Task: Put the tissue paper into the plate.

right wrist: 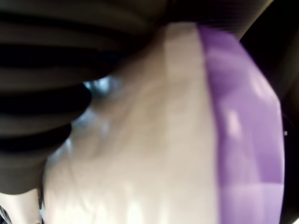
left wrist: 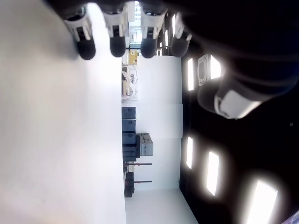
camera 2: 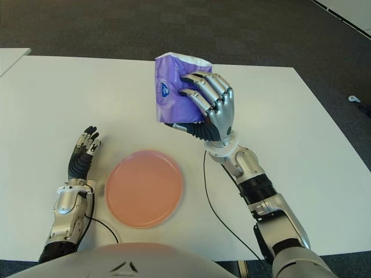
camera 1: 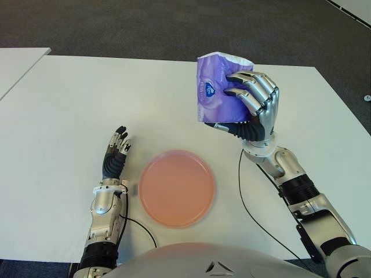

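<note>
Our right hand [camera 1: 255, 107] fingers [camera 1: 246, 87] grip the soft purple plastic-wrapped tissue pack [camera 1: 217, 92], light and crushable, above-right of the round pink plate [camera 1: 177, 188]; left hand [camera 1: 115, 156] beside plate, fingers relaxed, empty.

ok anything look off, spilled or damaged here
Nothing spilled or broken. The purple tissue pack looks a bit squashed in the right hand, held up beyond the empty pink plate. The left hand shows left of the plate, fingers open.

The right hand [camera 1: 256, 103] is raised with fingers curled tight in a grasp, while the left hand [camera 1: 115, 153] shows low with fingers extended
</note>
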Tool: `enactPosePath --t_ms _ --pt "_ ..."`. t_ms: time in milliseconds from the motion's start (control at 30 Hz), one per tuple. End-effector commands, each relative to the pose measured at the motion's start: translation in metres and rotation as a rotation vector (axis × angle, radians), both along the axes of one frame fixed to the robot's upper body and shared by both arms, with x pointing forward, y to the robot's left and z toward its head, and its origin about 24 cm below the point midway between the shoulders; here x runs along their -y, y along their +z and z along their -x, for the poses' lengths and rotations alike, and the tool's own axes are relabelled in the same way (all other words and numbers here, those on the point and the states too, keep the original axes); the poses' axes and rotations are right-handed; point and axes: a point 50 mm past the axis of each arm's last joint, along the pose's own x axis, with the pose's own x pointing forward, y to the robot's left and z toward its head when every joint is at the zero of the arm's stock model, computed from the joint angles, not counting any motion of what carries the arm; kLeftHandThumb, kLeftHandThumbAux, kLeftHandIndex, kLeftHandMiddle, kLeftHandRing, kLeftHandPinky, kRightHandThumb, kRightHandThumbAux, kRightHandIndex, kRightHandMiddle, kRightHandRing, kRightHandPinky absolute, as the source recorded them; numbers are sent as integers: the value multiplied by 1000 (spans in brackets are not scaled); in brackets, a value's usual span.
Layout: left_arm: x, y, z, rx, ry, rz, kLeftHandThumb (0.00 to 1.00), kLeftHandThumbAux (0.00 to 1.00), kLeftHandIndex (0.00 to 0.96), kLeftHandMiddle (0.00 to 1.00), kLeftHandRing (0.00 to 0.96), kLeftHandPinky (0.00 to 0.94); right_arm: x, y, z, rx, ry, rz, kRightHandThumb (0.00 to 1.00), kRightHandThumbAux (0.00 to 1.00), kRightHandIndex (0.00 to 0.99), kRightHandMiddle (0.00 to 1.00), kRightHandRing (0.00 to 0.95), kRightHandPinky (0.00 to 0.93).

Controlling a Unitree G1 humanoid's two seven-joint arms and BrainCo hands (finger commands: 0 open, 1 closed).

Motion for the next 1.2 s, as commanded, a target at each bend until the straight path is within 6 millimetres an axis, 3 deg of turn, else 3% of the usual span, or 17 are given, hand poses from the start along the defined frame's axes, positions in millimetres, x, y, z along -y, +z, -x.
enactPosePath --t_ms 33,367,467,600,1200 --pt "1 -16 9 -90 20 24 0 471 0 0 0 0 -11 -16 11 -63 58 36 705 725 440 811 826 830" --pt "3 -16 8 -87 9 32 0 477 0 0 0 0 -23 -36 51 -289 116 254 706 723 439 803 811 813" --pt "3 -16 8 -87 3 36 0 475 0 0 0 0 -20 -42 49 -422 124 414 708 722 439 807 809 811" --pt "4 -15 8 -86 0 36 0 476 0 0 0 0 -27 -50 49 -496 192 484 710 721 438 822 813 820" --pt "4 -17 8 -82 -11 38 0 495 0 0 0 0 -40 -59 61 -601 294 703 716 716 438 837 835 852"
